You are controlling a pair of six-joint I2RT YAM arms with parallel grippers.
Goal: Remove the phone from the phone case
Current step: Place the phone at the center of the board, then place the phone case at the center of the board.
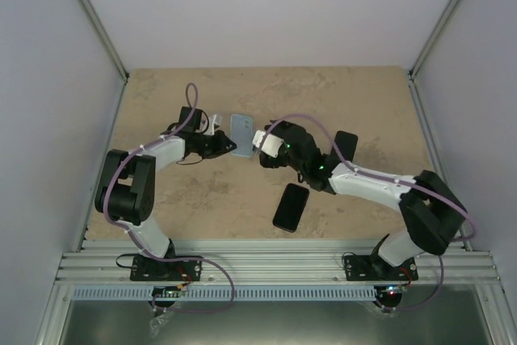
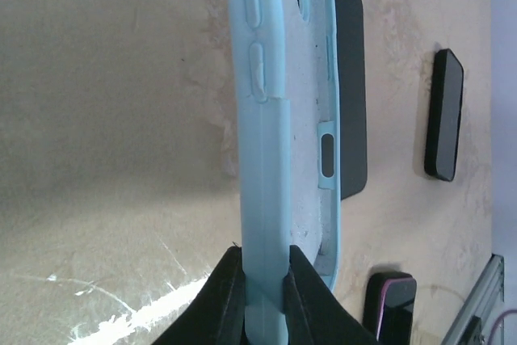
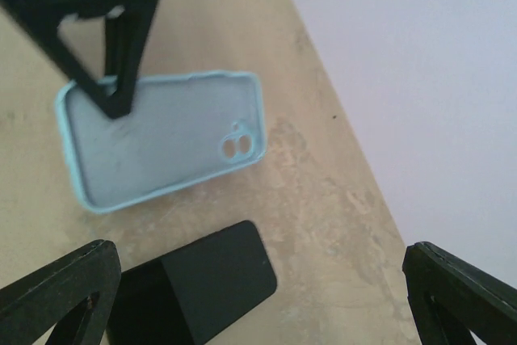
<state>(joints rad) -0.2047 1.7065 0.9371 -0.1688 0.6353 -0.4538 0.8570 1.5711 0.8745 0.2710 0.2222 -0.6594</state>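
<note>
Left claw clamped on one blue case; right claw apart; three dark phones.

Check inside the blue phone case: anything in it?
Empty: the light blue phone case shows only its bare inside and camera cutout. The left gripper, shut on one edge, covers a small patch of the inside there.

The phone case is soft-looking matt pale-blue rubbery plastic; table is mottled, matt, stone-like beige with scuffs; fingers are matt black plastic
</note>
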